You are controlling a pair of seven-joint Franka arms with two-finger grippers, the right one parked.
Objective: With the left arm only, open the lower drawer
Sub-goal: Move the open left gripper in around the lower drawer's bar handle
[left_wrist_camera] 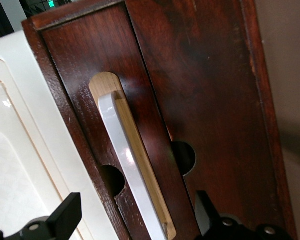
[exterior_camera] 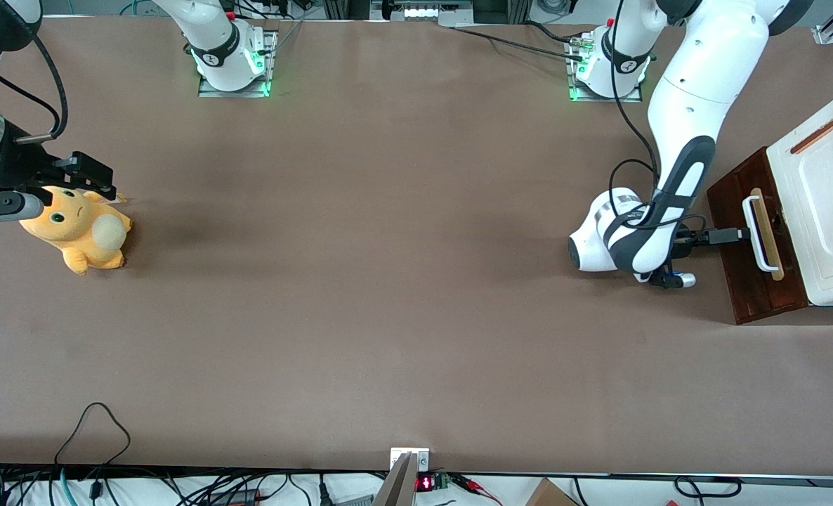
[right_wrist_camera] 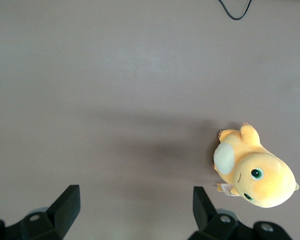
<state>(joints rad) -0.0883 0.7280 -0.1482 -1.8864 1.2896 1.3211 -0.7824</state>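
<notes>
My claw is spread wide, right in front of the lower drawer, which sits at the working arm's end of the counter. The long white handle runs between my two fingers, not gripped yet.

Tool astride handle, unobstructed

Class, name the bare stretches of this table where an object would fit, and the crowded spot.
Bare: the brown table between the plush toy and the left arm. Crowded: the working arm's end, where the open tool straddles the lower drawer handle.
</notes>
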